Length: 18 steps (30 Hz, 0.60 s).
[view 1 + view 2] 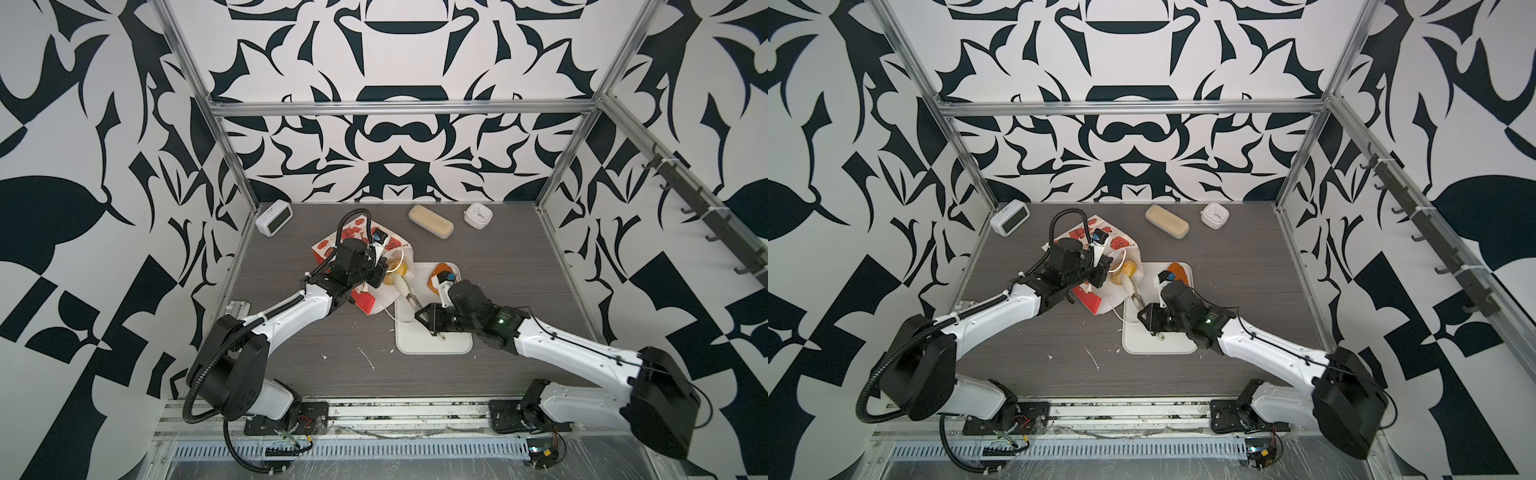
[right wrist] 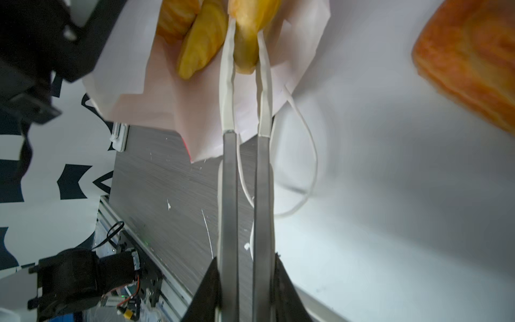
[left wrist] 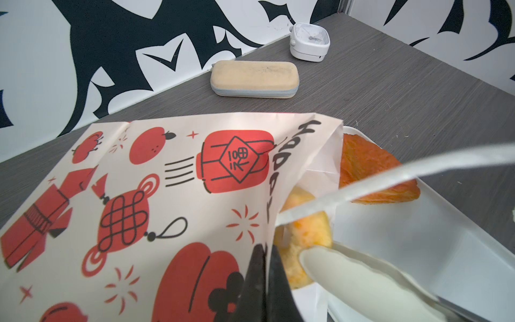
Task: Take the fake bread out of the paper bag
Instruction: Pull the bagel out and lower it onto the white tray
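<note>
The tall narrow paper bag (image 1: 329,248) (image 3: 167,195), printed with red lanterns and fitted with white cord handles, lies on its side on the grey wood-grain desk (image 1: 511,291). It sits left of the middle and nearer the back edge than the front, and its open mouth reaches the left edge of the flat white rectangular tray (image 1: 440,348) (image 3: 418,251). The left gripper (image 1: 379,273) (image 3: 263,267) is clenched on the upper lip of that mouth, holding the paper raised. The right gripper (image 1: 420,314) (image 2: 246,259) squeezes a pair of metal tongs (image 1: 409,297) (image 2: 230,195) with white tips. Those tips clamp a glossy golden-yellow toy pastry (image 1: 392,275) (image 2: 245,41) right at the bag's mouth. Two more golden pieces (image 2: 202,47) lie beside it inside the bag (their shapes are not clear). A darker orange-brown triangular puff (image 1: 1179,270) (image 3: 367,164) (image 2: 473,61) rests in the tray's far right corner, partly hidden by the right wrist in both top views. One white cord handle (image 2: 312,156) loops onto the tray beside the tongs.
</note>
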Each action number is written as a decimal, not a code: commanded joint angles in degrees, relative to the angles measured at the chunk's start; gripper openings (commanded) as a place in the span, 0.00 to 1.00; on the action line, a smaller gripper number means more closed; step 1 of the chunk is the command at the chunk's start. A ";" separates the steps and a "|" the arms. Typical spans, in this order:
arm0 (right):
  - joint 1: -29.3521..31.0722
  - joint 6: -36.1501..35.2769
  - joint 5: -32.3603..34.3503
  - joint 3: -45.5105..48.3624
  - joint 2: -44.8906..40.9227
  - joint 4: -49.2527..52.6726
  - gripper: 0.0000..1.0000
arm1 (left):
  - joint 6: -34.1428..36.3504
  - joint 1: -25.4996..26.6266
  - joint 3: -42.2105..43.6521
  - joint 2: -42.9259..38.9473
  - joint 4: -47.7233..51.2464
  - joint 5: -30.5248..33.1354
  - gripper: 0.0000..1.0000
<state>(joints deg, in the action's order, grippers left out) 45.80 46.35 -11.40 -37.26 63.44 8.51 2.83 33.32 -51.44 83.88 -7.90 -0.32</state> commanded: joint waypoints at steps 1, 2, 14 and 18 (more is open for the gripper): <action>0.24 -2.68 -0.41 -0.53 -8.35 3.90 0.19 | -1.54 -0.45 -1.87 0.83 -0.58 2.30 0.00; 0.25 -3.13 -0.32 -0.90 -10.09 5.67 0.19 | -1.72 -0.45 -1.97 0.88 -0.54 2.62 0.00; 0.17 -8.02 8.34 -5.69 -25.14 23.42 0.19 | -3.27 -3.59 -1.26 -2.75 1.20 4.01 0.00; -0.09 -9.06 9.21 -3.75 -23.15 22.01 0.19 | -3.27 -4.23 -0.47 -4.73 1.70 4.22 0.00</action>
<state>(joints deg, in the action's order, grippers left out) 45.84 39.77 -4.84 -40.12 39.13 32.16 0.75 29.54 -52.01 81.69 -6.92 3.33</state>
